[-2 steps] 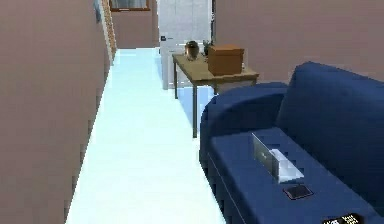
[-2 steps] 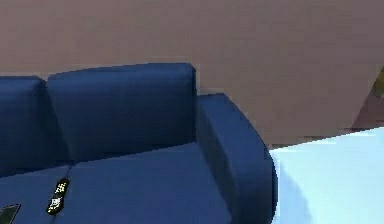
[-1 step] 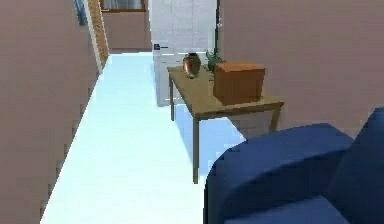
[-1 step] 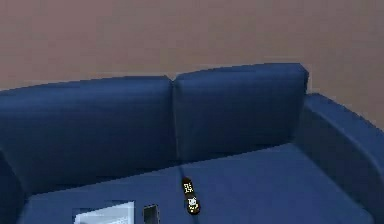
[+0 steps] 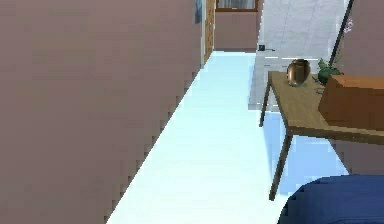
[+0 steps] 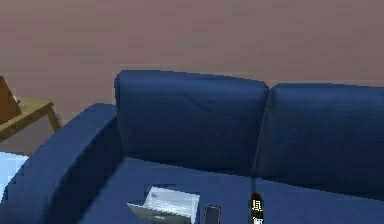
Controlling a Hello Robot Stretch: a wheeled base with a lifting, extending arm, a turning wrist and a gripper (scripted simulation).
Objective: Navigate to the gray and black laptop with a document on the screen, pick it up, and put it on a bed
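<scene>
A grey open laptop (image 6: 168, 203) lies on the seat of a dark blue sofa (image 6: 200, 120), low in the arm side view. Just right of it I see a phone (image 6: 212, 213), a small dark body at the bottom edge, with a dark remote control with pale markings on the sofa beside it. The laptop lies on the cushion by the phone; the gripper is out of view, so I cannot tell whether the gripper holds anything. The laptop's screen content is too small to make out.
The sofa's arm (image 5: 335, 200) fills the forward view's bottom right corner. Beyond it a wooden table (image 5: 300, 108) carries a brown box (image 5: 352, 100), a round brown object (image 5: 297, 71) and a plant (image 5: 327, 72). A pale floor strip (image 5: 205, 130) runs along a brown wall (image 5: 90, 90) to a far doorway (image 5: 236, 25).
</scene>
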